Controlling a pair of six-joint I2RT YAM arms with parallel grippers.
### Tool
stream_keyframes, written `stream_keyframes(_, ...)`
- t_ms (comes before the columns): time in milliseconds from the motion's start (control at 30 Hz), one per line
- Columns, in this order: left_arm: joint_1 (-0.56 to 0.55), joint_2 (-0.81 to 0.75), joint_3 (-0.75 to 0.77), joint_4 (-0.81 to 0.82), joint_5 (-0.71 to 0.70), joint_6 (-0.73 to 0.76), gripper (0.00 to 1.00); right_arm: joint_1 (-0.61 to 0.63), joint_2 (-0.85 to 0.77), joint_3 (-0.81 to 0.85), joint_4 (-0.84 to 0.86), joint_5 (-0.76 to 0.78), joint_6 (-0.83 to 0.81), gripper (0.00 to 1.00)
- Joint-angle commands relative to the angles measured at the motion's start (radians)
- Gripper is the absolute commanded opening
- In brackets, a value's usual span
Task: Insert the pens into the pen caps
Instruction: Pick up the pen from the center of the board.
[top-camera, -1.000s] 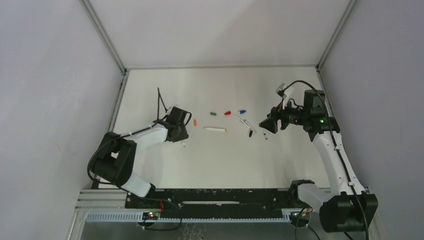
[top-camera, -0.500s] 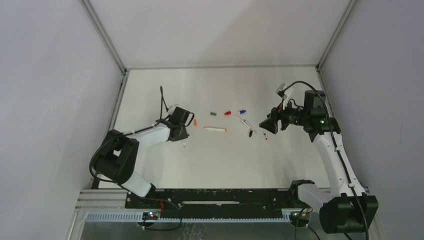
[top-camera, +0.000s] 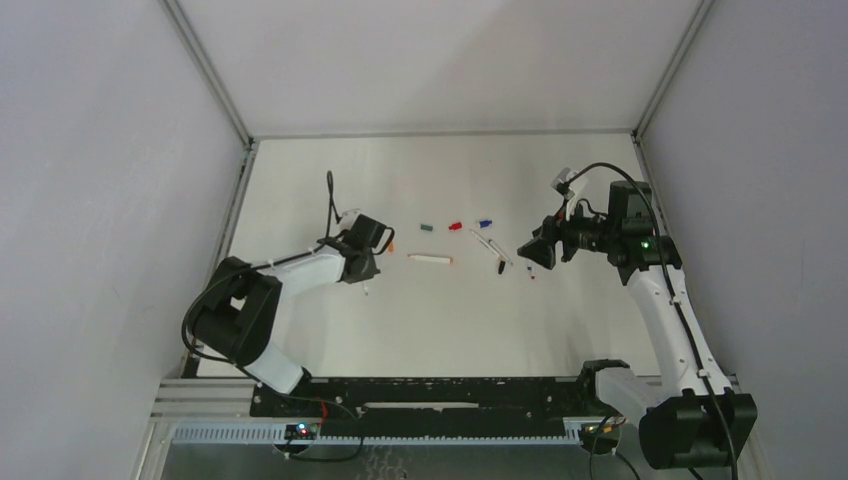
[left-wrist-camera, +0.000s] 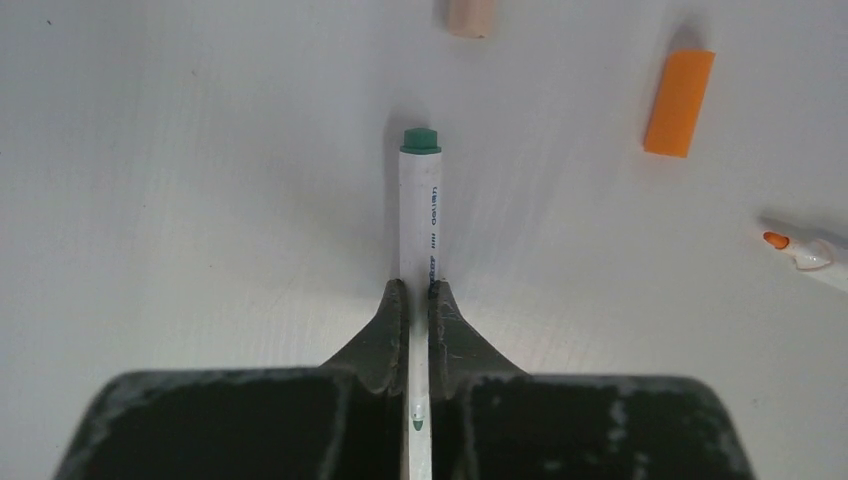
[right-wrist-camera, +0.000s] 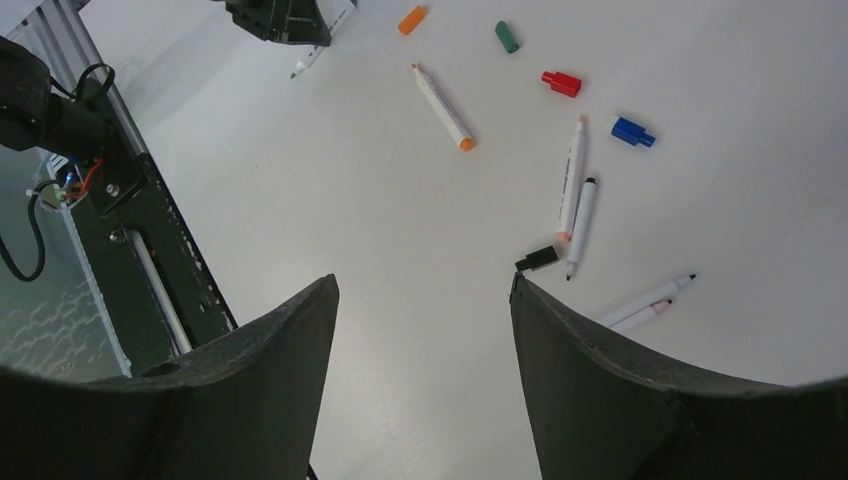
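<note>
Over the last second the left jaws have been closed onto the green-ended pen (left-wrist-camera: 420, 215), and the left hand (top-camera: 300, 268) has been tilted slightly to the right. The white barrel is now pinched tight, seemingly still lying on the table (left-wrist-camera: 200, 200) near the orange cap (left-wrist-camera: 680, 103). A grasp appears secured, so carrying it to the green cap (top-camera: 426, 227) can be attempted. The right jaws are held wide open and empty above the other pens (right-wrist-camera: 573, 180)
</note>
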Motion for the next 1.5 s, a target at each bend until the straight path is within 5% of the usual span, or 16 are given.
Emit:
stream_keyframes(0, -0.033, -0.004, -0.042, -0.125, 0.05, -0.001, 0.0, 0.008, -0.021, 0.038, 0.007, -0.04, -0.016, 0.73)
stream_keyframes(200, -0.102, -0.146, -0.077, -0.116, 0.064, 0.034, 0.0, 0.02, -0.028, 0.013, -0.019, -0.15, -0.12, 0.74)
stream_keyframes(367, -0.137, -0.301, -0.138, -0.029, 0.142, 0.067, 0.0, 0.052, -0.029, 0.002, -0.143, -0.254, -0.383, 0.76)
stream_keyframes(600, -0.143, -0.511, -0.261, 0.211, 0.457, 0.126, 0.0, 0.126, -0.033, -0.054, -0.327, -0.239, -0.873, 0.81)
stream_keyframes(800, -0.146, -0.477, -0.261, 0.427, 0.771, 0.135, 0.0, 0.297, 0.019, -0.054, -0.363, -0.1, -1.187, 0.84)
stream_keyframes(1067, -0.231, -0.308, -0.144, 0.5, 0.978, 0.155, 0.0, 0.576, 0.097, -0.044, -0.114, 0.206, -0.984, 0.71)
stream_keyframes(1467, -0.3, -0.123, 0.021, 0.41, 1.083, 0.235, 0.0, 0.749, 0.125, -0.117, 0.011, 0.388, -0.962, 0.69)
